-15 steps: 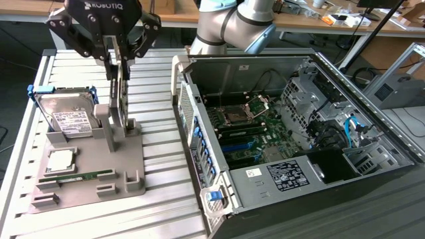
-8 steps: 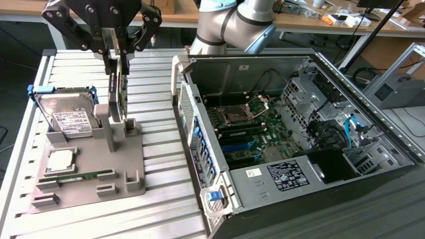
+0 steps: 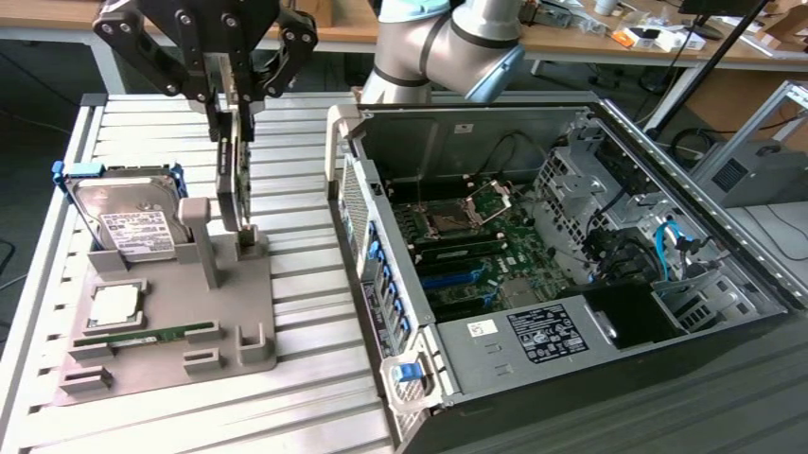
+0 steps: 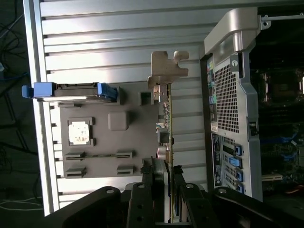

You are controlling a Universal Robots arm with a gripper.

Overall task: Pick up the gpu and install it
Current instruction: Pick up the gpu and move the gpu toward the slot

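The claw (image 3: 235,102) is pinching the gpu (image 3: 233,180) by its upper edge, jaws narrowed onto the thin board. The card is hanging upright over the grey holder (image 3: 240,312) on the tabletop (image 3: 316,317), possibly touching it. It is looking light, stiff and fragile, so bare board edge is suiting the grip best. The open computer case (image 3: 378,236) is standing beyond.

Black tool (image 3: 237,104), dark gpu (image 3: 233,180), pale bracket (image 4: 167,66), grey fixture (image 3: 177,322), blue-railed silver hard drive (image 3: 127,222).
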